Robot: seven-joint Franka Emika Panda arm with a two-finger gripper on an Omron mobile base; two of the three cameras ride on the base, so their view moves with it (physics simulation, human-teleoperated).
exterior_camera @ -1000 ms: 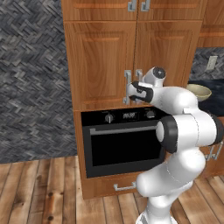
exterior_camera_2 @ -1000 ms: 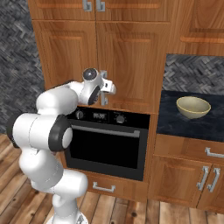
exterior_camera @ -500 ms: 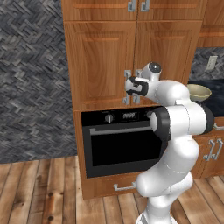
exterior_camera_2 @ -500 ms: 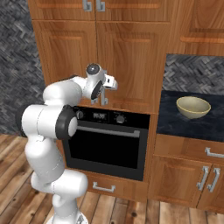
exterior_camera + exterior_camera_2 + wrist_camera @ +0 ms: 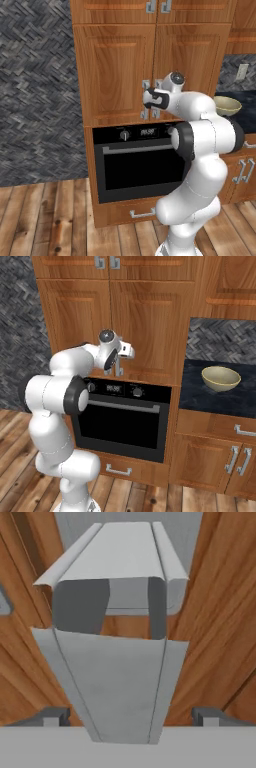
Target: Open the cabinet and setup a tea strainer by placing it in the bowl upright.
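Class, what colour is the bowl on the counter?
The bowl is beige-cream, clearest in the right base view.

- Medium-brown wood cabinet with two tall raised-panel doors, each carrying a silver bar handle.
- Black built-in oven directly below the cabinet, with a silver rail across its dark glass door.
- Round beige-cream bowl with a yellowish rim, right of the cabinet on a dark, mottled blue-black stone counter.
- Grey herringbone-patterned wall to the cabinet's left.
- Warm brown plank floor below, streaked lighter and darker.
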